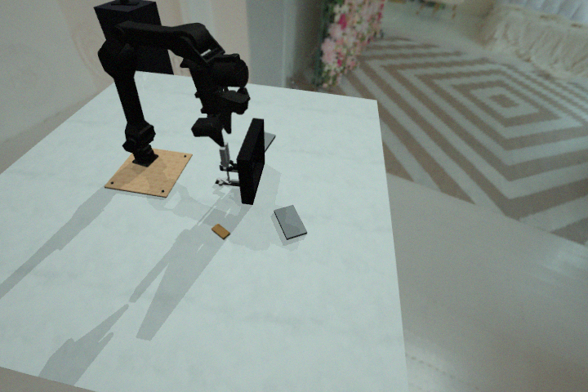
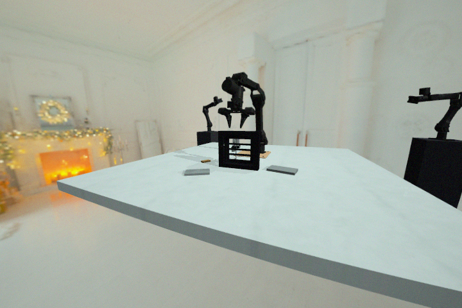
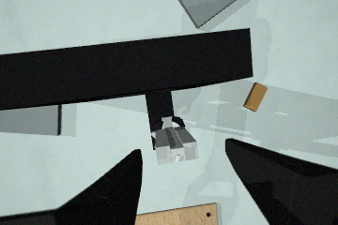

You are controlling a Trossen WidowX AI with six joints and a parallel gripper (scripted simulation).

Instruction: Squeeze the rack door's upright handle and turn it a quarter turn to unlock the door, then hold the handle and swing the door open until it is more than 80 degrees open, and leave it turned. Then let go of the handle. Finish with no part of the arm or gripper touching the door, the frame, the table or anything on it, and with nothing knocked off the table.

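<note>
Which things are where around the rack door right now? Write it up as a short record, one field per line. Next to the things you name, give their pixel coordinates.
gripper: jaws open, above the handle, holding nothing
handle: silver, upright, on the side of the black frame (image 1: 244, 173) (image 2: 222, 150) (image 3: 125, 70) facing the arm's base
black frame: standing upright on the table
small block: orange-brown (image 1: 220, 231) (image 2: 205, 160) (image 3: 255, 97), lying flat
gray slabs: two, lying flat, apart from each other
base board: wooden (image 1: 174, 173), under the arm's foot
door angle: cannot tell
</note>
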